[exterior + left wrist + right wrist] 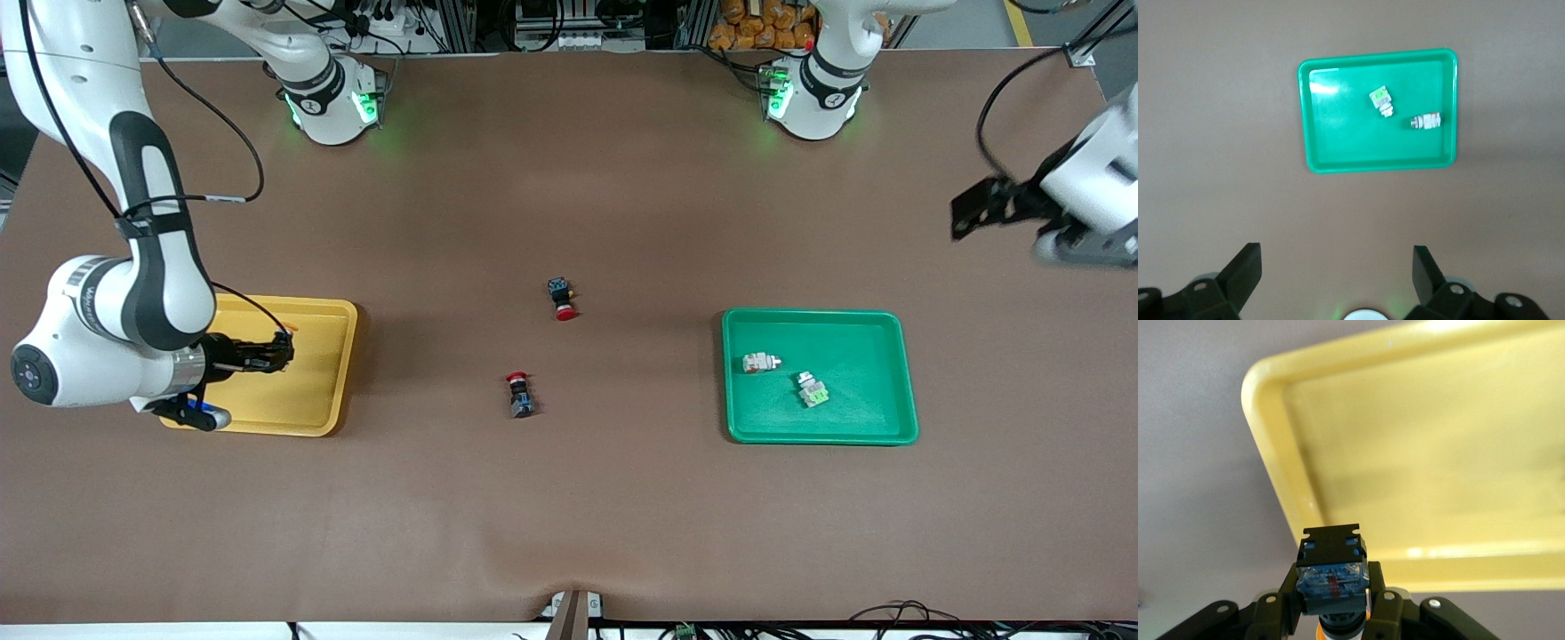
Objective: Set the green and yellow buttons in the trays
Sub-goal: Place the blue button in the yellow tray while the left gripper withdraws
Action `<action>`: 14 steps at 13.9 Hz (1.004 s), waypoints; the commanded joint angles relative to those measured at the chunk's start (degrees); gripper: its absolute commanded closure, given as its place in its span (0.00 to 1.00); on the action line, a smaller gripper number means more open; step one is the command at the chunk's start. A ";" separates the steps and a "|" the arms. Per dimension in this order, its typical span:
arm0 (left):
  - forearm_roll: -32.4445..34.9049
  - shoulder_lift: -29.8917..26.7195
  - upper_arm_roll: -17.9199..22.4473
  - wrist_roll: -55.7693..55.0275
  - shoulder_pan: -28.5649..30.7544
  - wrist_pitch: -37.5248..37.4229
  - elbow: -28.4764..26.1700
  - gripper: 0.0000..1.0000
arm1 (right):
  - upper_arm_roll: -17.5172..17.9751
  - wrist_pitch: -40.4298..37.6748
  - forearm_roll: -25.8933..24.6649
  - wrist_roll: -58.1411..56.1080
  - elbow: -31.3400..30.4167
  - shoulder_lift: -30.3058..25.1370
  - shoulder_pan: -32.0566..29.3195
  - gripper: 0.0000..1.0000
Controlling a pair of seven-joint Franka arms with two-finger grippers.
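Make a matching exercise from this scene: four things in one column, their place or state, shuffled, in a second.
1. yellow-capped button
2. whitish-grey buttons
3. red-capped switches
4. left end effector

A. lying in the green tray
B. open, holding nothing
C. gripped by the right end effector over the yellow tray
D. on bare table between the trays

Pairs: 1-C, 2-A, 3-D, 4-B

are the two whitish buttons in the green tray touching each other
Apart. The left wrist view shows bare green tray floor between the green-faced button and the other whitish button.
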 commanded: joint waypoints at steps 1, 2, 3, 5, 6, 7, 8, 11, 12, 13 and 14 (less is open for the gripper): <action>-0.79 -5.05 0.09 -1.97 0.11 -5.42 -1.69 0.00 | 0.74 -0.53 -1.58 -4.37 3.17 1.15 -1.83 0.00; -0.79 -5.94 0.18 -2.06 0.38 -5.70 -1.69 0.00 | 0.74 -0.18 -1.58 -4.38 3.17 1.15 -1.75 0.00; -0.79 -5.51 0.53 -0.93 0.47 -5.53 -1.25 0.00 | 0.74 0.18 -1.67 -4.47 3.17 1.06 -1.75 0.00; -0.96 -5.42 2.20 -0.83 0.91 -5.09 -1.25 0.00 | 0.74 1.14 -2.62 -5.95 3.09 0.89 -1.57 0.00; -0.61 -4.99 2.29 -0.92 0.91 -4.48 -1.25 0.00 | 0.74 3.15 -5.42 -7.53 2.04 0.19 -0.88 0.00; -0.61 -4.98 2.29 -0.92 0.91 -4.04 -1.25 0.00 | 0.83 5.00 -9.19 -7.81 0.46 -1.04 0.09 0.00; -0.70 -4.98 2.29 -1.01 0.91 -3.60 -1.25 0.00 | 0.83 7.54 -10.79 -7.81 -2.16 -3.05 1.06 0.00; -0.79 -4.46 2.29 -1.27 0.82 -3.24 -1.34 0.00 | 0.83 11.95 -10.89 -8.07 -9.99 -9.46 1.06 0.00; -0.70 -4.45 2.29 -1.27 0.82 -2.98 -1.34 0.00 | 0.74 11.87 -10.89 -8.51 -11.40 -11.83 0.98 0.00; -0.78 -4.45 2.29 -1.36 0.82 -2.63 -1.34 0.00 | 0.74 11.70 -11.07 -9.56 -13.07 -14.64 0.54 0.00; -0.96 -4.28 2.29 -1.36 0.91 -2.63 -1.34 0.00 | 0.66 11.43 -11.24 -11.65 -14.13 -17.28 -0.68 0.00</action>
